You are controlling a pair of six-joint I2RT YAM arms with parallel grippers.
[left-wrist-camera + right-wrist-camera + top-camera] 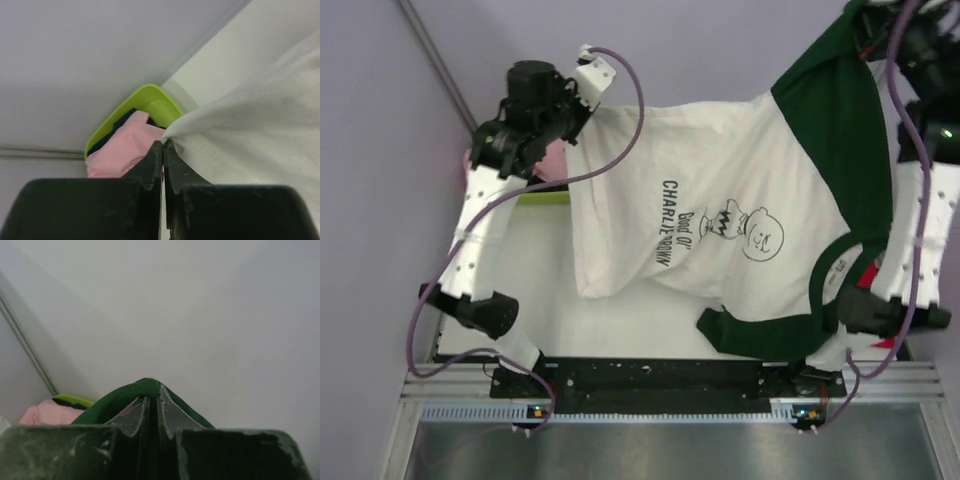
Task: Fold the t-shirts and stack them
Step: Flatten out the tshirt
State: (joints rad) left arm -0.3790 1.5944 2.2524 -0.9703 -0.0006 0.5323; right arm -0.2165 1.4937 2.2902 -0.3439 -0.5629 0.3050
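Shirt position: white t-shirt (pixel 720 200) is held spread above the table (pixel 620 320), print facing up.
Left gripper (pixel 163 146): pressed together on a white hem corner.
Right gripper (pixel 152 399): pinched on dark green sleeve cloth.
Handling: judged light and limp, sagging between holds; corners and seams are best gripped.
Basket (pixel 150 100): pink cloth (pixel 125 145) is seen inside.

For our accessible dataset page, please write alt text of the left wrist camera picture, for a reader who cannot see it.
The left gripper, shut, pinches an edge of the white t-shirt, whose cloth spreads away to the right. Behind, to the left, a lime-green basket holds pink cloth.
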